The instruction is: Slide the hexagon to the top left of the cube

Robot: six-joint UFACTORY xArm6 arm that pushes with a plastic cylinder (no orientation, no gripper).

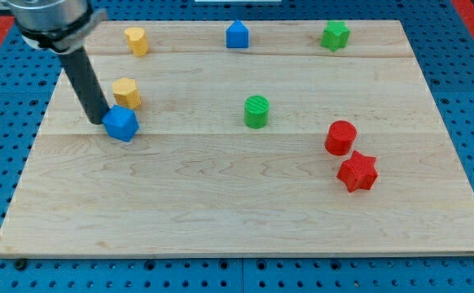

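Note:
A yellow hexagon (127, 93) sits at the view's left on the wooden board (245, 212). A blue cube (121, 124) lies just below it, almost touching. My tip (103, 121) rests at the cube's left edge, below and left of the hexagon. The dark rod rises from there toward the view's top left.
A second yellow block (137, 40), a blue house-shaped block (237, 35) and a green star-like block (335, 35) line the view's top. A green cylinder (256, 111) stands at the middle. A red cylinder (340, 137) and red star (357, 171) sit at the right.

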